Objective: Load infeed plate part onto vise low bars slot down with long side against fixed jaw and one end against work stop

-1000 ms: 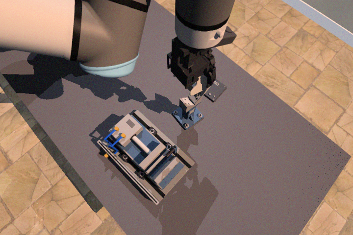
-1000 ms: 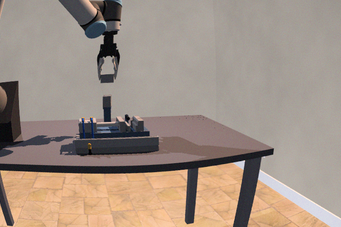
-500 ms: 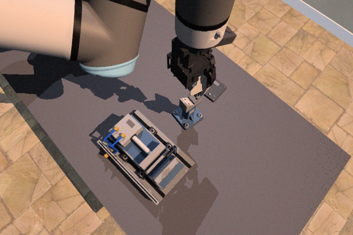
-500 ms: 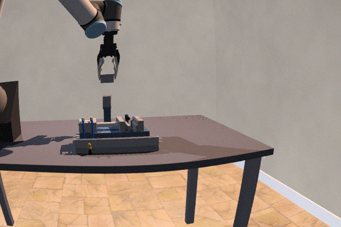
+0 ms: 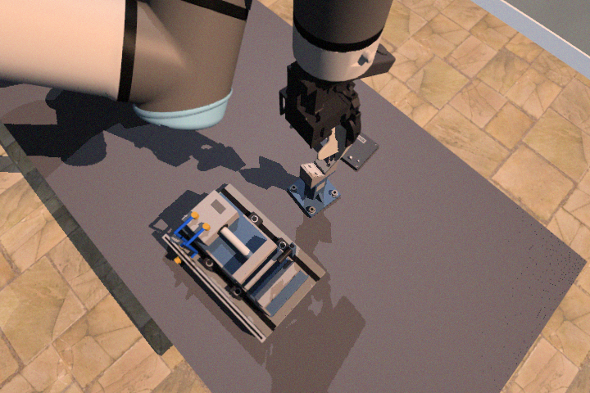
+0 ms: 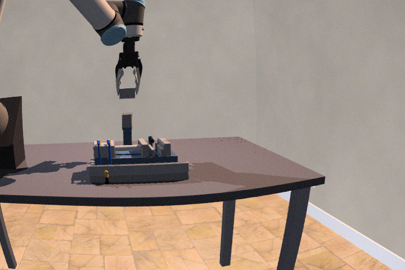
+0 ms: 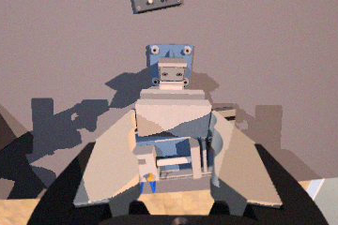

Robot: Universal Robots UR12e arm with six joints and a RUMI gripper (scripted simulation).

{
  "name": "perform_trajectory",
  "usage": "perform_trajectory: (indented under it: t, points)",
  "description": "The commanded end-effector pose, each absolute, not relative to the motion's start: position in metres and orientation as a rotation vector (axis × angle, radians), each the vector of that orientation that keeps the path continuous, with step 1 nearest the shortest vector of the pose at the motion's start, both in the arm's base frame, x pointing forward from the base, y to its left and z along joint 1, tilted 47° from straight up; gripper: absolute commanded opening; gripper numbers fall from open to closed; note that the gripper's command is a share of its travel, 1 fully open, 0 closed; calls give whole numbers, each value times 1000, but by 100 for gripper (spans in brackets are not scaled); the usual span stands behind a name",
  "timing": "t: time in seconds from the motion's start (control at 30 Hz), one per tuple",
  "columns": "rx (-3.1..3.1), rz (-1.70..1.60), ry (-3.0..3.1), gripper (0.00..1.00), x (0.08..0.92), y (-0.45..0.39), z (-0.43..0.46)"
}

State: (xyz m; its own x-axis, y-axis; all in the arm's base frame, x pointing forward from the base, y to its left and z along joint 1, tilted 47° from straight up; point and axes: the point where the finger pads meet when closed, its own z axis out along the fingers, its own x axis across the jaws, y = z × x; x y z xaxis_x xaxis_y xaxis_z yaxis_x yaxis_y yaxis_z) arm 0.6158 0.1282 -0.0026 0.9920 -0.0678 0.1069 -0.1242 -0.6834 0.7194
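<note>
My gripper (image 6: 127, 91) (image 7: 172, 111) is shut on the part (image 6: 127, 93) (image 7: 173, 117), a grey block held level at the fingertips. A stepped strip runs along its far edge in the wrist view; I cannot tell which way the slot faces. The part hangs in the air, above the height of the V-block (image 5: 310, 172) (image 6: 126, 121) (image 7: 171, 73) on its blue stand. The vise is open, with its moving jaw (image 5: 256, 264) (image 6: 143, 147) on the rod side, the fixed jaw (image 6: 165, 147) opposite and the dark work stop (image 5: 284, 254) (image 6: 151, 139) between them.
The infeed plate (image 5: 360, 152) (image 7: 158, 6) lies behind the V-block and carries no block. The air cylinder (image 5: 212, 213) has blue hoses (image 6: 109, 152) with yellow fittings standing up. A long grey rail (image 5: 219, 290) (image 6: 139, 171) runs along the vise's near side.
</note>
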Motion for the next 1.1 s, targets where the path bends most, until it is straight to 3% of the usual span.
perform_trajectory:
  t: [0.0, 1.07]
  points:
    - [2321, 92, -133, 0, 616, 129, -2]
    - [2114, 74, -136, 0, 617, 130, -4]
